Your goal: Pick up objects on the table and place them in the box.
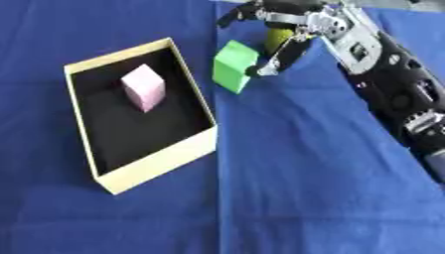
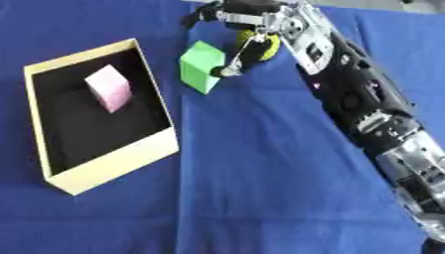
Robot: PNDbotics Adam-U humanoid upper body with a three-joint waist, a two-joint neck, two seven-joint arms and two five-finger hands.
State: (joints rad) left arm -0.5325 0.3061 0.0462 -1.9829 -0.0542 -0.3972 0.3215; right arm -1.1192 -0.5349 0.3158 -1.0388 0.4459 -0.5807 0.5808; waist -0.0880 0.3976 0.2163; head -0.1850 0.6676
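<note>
1 right hand (image 1: pixel 282 30) reaching in from upper right, fingers open in front of yellow-green object (image 2: pixel 260 45), fingertip touching green cube (image 1: pixel 234 65) beside box (image 1: pixel 156 166).

The black right arm with silver joints (image 2: pixel 356 104) came in from the lower right corner and stretched diagonally toward the upper middle of the view; its right hand (image 1: pixel 291 20) was at the far end, the fingers (image 1: pixel 280 58) curled downward and open; whether they held anything could not be told; the left arm did not show.
</note>
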